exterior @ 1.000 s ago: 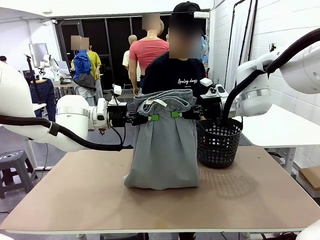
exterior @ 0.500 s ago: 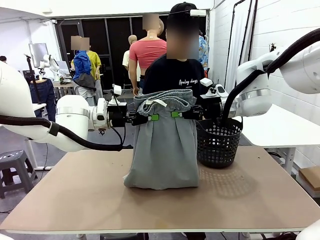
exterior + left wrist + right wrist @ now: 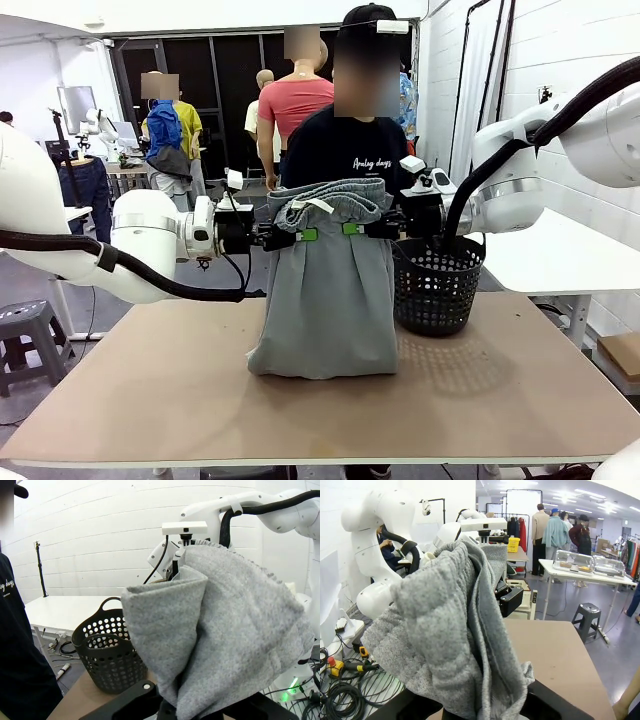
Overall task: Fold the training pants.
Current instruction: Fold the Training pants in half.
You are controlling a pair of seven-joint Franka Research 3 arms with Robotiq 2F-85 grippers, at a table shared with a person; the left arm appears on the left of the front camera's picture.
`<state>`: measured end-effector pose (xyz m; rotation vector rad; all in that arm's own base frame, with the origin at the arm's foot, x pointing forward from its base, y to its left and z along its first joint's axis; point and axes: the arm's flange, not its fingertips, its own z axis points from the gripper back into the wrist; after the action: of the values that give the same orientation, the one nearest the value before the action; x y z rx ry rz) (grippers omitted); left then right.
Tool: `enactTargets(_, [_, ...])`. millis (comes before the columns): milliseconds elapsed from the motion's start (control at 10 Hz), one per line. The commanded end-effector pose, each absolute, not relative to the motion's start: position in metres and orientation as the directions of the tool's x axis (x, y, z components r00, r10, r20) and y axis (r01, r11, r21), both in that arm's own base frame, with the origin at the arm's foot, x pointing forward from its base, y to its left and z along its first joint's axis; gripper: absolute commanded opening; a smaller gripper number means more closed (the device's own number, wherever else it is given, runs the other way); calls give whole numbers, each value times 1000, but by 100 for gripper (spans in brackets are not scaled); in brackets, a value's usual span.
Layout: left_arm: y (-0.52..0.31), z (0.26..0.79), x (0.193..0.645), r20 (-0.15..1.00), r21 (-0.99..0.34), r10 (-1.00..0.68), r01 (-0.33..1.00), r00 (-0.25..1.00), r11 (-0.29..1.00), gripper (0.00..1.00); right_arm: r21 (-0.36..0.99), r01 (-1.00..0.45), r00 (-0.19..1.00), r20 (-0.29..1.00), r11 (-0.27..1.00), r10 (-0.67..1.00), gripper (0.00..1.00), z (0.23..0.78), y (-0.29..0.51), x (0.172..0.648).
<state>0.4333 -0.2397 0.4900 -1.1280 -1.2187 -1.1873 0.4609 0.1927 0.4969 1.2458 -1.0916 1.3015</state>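
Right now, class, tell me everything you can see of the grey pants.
The pants are light grey soft jersey with a gathered waistband. They hang upright, waistband up, its two sides pinched by the shut left gripper and right gripper. The lower end rests smooth on the table, beside a black basket.

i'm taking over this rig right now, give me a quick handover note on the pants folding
Left gripper: shut on the waistband of the light grey soft jersey training pants, on its left side.
Right gripper: shut on the same waistband, on its right side.
Pants: held up by the waistband above the brown table, hanging straight down, with the bottom edge smooth on the table top. The black plastic mesh basket stands just to their right. A person in a black T-shirt stands behind them.
Done: pants picked up and held by both grippers.
Left: lay them flat and fold; no fold is made yet.
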Motion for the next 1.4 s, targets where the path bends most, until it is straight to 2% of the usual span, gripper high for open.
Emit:
enactTargets(0, [-243,495,431,999,17,-43,998,-15,63,0,27,-994,21,998,-110,58,0,497,193,458])
enactTargets(1300, [-240,489,436,999,7,-44,998,-4,59,0,25,-994,18,998,-105,68,0,497,193,461])
